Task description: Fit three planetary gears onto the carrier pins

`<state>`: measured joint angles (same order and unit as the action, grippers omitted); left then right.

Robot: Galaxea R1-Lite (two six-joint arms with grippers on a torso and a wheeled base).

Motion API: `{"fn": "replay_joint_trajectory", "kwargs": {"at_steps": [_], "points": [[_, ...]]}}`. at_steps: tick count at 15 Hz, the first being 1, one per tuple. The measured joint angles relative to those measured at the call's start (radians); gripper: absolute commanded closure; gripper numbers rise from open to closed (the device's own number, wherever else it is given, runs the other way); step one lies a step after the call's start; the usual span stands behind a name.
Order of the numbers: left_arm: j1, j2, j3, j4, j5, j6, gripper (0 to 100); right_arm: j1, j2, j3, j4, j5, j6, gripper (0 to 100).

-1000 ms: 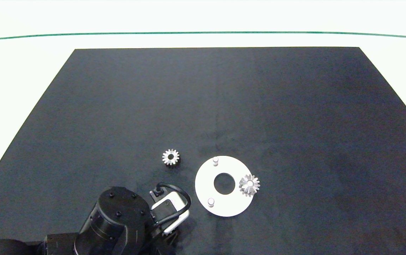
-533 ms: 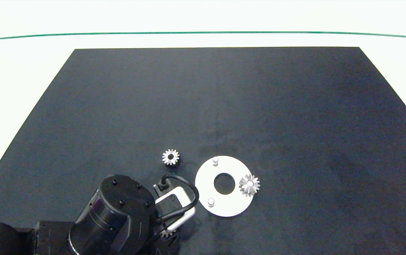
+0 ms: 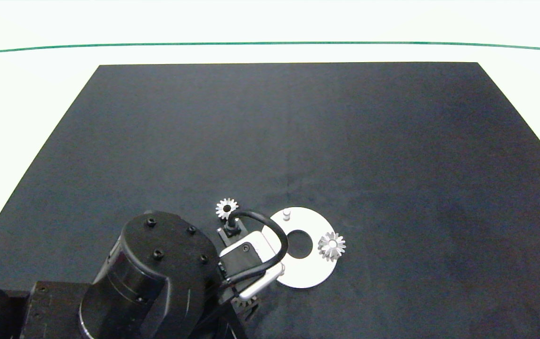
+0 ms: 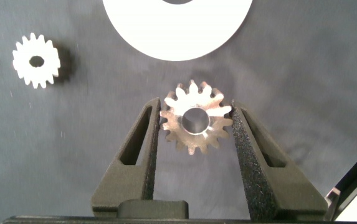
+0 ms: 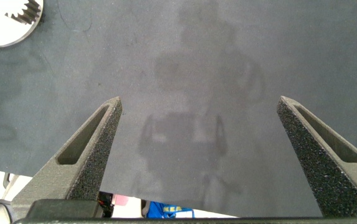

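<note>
You're holding a gear (image 4: pixel 195 121) in the left end effector (image 4: pixel 195 124); be centring its hole over the near pin before lowering.

This is a robot test bench in a lab or workshop. A plain black mat (image 3: pixel 298 132) covers a white table (image 3: pixel 25 94) with a thin green line (image 3: pixel 270 44) across its far side. The only items on the mat are machine parts: small metal gears (image 3: pixel 227 207) and a white carrier disc (image 3: pixel 315 273) with pins. A dark robot arm (image 3: pixel 157 278) with a wrist camera (image 3: pixel 246 261) reaches in.
</note>
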<state>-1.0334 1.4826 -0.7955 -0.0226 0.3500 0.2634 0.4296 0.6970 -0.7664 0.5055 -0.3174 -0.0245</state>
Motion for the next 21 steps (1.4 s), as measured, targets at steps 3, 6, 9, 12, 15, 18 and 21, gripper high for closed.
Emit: {"fn": "replay_joint_trajectory", "kwargs": {"at_steps": [3, 6, 9, 12, 15, 18, 21], "points": [[-0.021, 0.049, -0.056, 0.000, 0.001, 0.000, 96, -0.001, 0.001, -0.013, 0.000, 0.000, 0.000, 0], [-0.037, 0.093, -0.090, 0.000, 0.000, 0.000, 96, -0.001, 0.004, -0.044, 0.000, 0.000, 0.000, 0], [-0.035, 0.103, -0.098, 0.006, 0.001, 0.000, 96, -0.002, 0.004, -0.053, 0.000, 0.000, 0.000, 0], [-0.035, 0.103, -0.083, 0.005, 0.003, -0.001, 96, -0.002, 0.004, -0.054, 0.003, 0.001, 0.000, 0], [-0.009, 0.079, -0.054, 0.005, 0.004, 0.012, 0, -0.002, 0.005, -0.050, 0.002, 0.007, 0.000, 0], [-0.002, 0.059, -0.048, 0.005, 0.005, 0.015, 0, -0.002, 0.006, -0.050, 0.003, 0.010, 0.000, 0], [-0.001, 0.053, -0.044, 0.005, 0.006, 0.015, 0, -0.002, 0.006, -0.050, 0.002, 0.009, 0.000, 0]]}}
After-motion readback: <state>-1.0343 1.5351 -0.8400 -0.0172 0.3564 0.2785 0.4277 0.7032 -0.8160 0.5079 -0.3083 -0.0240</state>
